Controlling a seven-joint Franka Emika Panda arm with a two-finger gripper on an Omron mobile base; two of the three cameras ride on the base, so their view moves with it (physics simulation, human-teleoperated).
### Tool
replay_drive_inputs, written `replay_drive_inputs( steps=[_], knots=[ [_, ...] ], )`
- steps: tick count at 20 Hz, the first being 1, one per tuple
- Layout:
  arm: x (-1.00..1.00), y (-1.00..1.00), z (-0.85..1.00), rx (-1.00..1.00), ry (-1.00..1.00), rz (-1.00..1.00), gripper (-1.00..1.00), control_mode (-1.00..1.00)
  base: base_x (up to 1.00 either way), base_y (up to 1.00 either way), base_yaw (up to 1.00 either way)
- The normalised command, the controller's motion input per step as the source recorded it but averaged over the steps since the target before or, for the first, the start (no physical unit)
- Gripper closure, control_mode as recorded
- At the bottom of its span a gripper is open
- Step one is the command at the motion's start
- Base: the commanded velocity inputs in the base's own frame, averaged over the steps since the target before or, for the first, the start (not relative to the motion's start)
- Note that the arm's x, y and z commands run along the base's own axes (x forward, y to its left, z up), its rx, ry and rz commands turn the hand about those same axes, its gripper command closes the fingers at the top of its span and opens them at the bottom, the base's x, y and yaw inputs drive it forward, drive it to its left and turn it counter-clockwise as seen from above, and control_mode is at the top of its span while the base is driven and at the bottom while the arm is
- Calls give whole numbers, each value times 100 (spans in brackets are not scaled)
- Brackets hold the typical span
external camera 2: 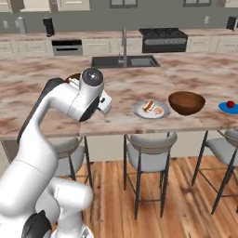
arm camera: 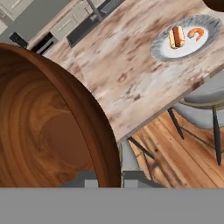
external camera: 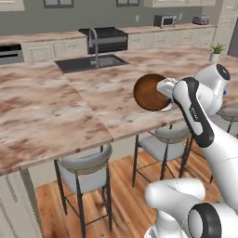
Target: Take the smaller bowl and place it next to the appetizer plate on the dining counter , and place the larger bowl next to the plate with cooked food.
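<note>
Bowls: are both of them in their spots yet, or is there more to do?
Done, it seems: the smaller bowl sits on the dining counter between the appetizer plate and the plate with cooked food. In hand: the tool is shut on the larger bowl, held up and tipped. Left: setting it down beside the plate with cooked food.

I read the tabletop [external camera 2: 56,79] as a brown-and-cream marbled island slab with a dark sink [external camera 2: 124,61] and faucet [external camera 2: 124,44] set into its far side. Resting on it near the front edge: a grey-rimmed plate [external camera 2: 150,109] bearing a hot dog and an orange piece, a wooden bowl [external camera 2: 186,102] just beside that plate, then a blue plate [external camera 2: 228,108] with a red piece, apart from the bowl. In the left base view I note a small potted plant [external camera: 215,51] on the far corner.
</note>
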Motion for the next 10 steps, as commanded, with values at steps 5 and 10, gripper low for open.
replay_drive_inputs(
  steps=[5,10],
  knots=[
    [0,0,0,0,0,0,100,100,0,-100,0],
    [0,0,0,0,0,0,100,100,0,-100,0]
  ],
)
